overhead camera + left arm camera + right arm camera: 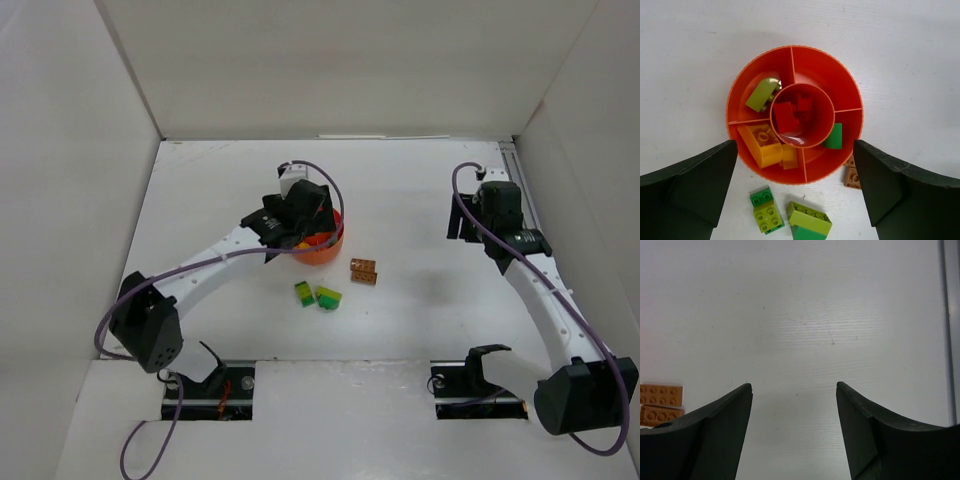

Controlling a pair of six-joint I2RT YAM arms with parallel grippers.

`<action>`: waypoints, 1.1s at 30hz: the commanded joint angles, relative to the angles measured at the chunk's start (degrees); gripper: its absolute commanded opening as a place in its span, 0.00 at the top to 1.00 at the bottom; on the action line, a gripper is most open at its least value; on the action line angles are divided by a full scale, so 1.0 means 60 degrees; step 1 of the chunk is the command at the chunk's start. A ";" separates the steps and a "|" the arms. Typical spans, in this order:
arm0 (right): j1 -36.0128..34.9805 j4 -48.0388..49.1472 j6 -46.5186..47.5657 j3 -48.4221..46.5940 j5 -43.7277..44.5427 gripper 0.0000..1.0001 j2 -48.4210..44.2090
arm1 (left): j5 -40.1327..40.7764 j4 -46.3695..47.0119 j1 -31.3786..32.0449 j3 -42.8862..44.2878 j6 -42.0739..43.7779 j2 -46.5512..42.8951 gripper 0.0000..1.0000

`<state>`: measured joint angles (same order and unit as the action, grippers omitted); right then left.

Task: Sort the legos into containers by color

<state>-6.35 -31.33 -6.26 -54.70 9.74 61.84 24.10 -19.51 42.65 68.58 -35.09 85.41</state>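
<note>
Pincer [795, 145] of L arm wide apart, straight above orange dish [820, 65]

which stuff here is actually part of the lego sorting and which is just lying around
Part of the job:
orange dish; red bricks in its centre cup; lime brick, yellow bricks and green brick in outer sections; green-and-lime stacks and tan bricks loose beside it.

Just there:
purple cables; metal rail at the far right; white walls.
</note>
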 commanded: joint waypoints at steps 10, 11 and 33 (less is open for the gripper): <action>-0.1401 0.0929 0.0326 0.0239 -0.0625 0.26 0.0398 | -0.0530 0.0513 -0.0122 -0.0985 -0.0084 -0.1930 0.00; -0.1606 0.0930 0.0326 0.0239 -0.0627 0.26 0.0517 | -0.0530 0.0512 -0.0122 -0.0985 -0.0171 -0.1930 0.00; -0.5138 0.1809 -0.3629 -0.0595 0.0676 0.17 0.4252 | -0.0618 -0.0220 -0.0122 -0.2391 -0.0831 -0.3408 0.00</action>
<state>-36.07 -23.90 -23.16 -54.41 11.14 85.25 20.36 -19.97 42.15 55.46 -39.33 67.33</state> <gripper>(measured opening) 0.827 0.997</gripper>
